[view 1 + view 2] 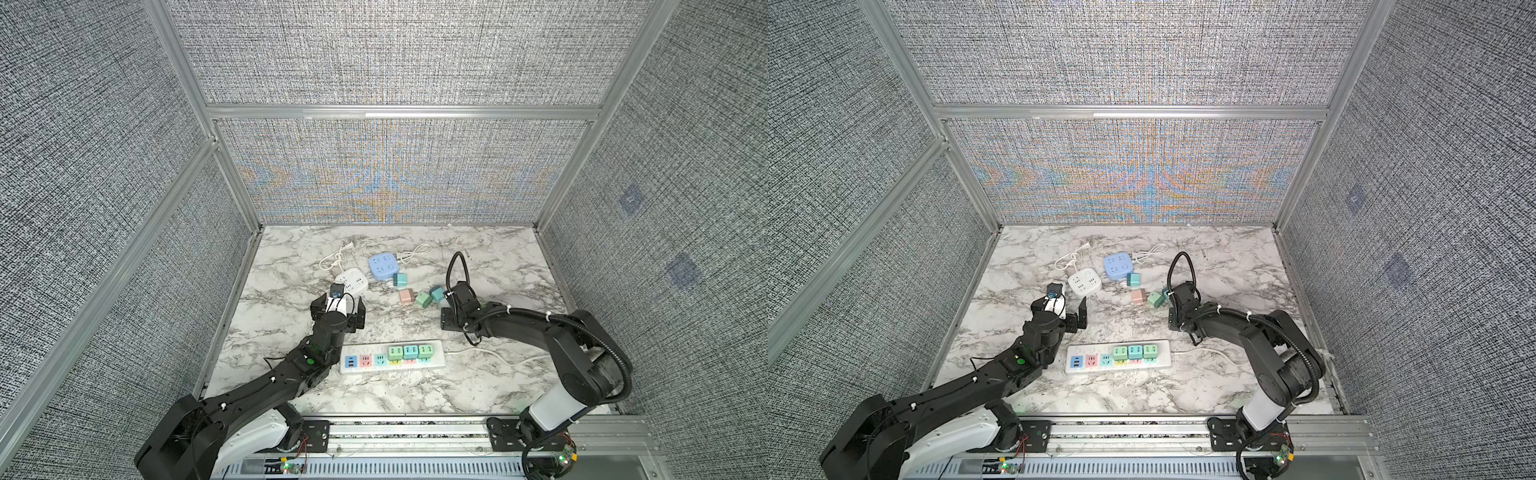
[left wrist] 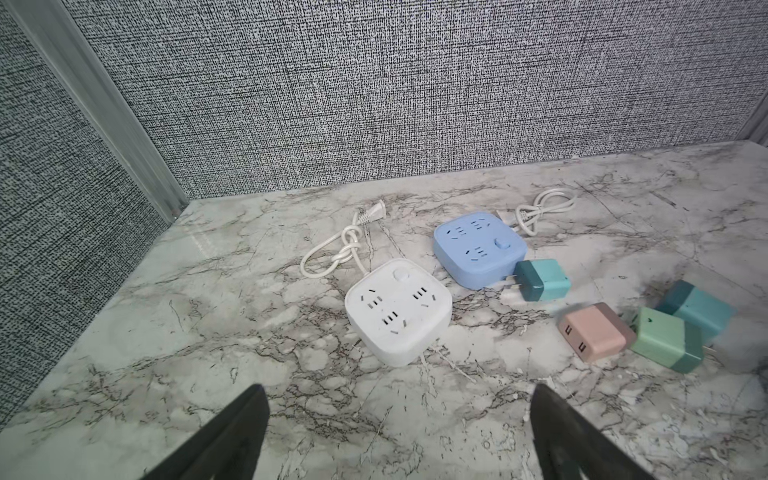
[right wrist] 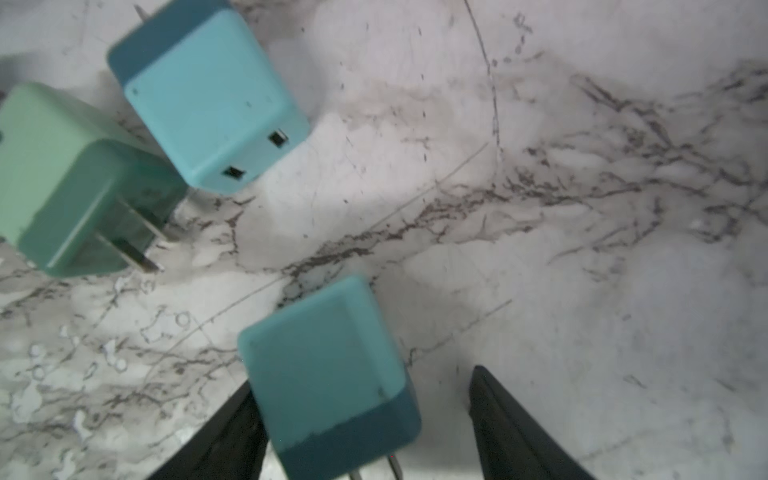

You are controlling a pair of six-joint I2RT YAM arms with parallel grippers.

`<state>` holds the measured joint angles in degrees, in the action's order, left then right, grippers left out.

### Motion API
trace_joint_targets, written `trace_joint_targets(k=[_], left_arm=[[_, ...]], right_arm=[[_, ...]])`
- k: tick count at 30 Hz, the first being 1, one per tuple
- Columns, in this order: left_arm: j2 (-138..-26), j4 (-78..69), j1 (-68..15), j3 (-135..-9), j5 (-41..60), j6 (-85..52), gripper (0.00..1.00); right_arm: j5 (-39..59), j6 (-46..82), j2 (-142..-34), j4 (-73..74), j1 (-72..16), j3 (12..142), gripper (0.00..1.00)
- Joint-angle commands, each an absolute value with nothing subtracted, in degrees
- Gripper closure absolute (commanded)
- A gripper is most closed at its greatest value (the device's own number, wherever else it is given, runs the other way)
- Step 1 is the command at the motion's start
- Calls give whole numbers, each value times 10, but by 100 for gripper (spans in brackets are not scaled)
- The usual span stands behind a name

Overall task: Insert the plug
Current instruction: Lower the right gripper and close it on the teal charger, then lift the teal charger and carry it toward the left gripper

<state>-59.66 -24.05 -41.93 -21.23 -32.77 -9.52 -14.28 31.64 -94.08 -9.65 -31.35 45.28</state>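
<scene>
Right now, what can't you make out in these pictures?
- Nearest teal plug: blurred in the right wrist view, prongs cut off by the edge.
- Right jaws: opening hard to judge in both top views.
- Power strip sockets under three plugs: covered, both top views.

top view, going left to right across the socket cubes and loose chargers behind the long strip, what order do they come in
white socket cube → blue socket cube → teal charger → pink charger → green charger → rightmost teal charger
</scene>
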Motion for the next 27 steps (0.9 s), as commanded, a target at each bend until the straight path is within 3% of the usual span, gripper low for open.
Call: trace_joint_targets(k=[1, 3, 13, 16, 27], left_arm=[[-597, -250, -419, -217, -318, -102, 1], [-598, -255, -419, -213, -319, -102, 1], [-606, -253, -419, -219, -318, -96, 1], [-603, -256, -419, -216, -318, -96, 1], [-618, -291, -419, -218, -291, -116, 1]], right_arm=[[-109, 320, -957, -111, -314, 439, 25], [-119, 317, -957, -104, -312, 434, 27], [-90, 306, -952, -69, -310, 412, 59], [-83, 306, -949, -64, -311, 409, 73], [-102, 283, -823, 5, -319, 376, 90]])
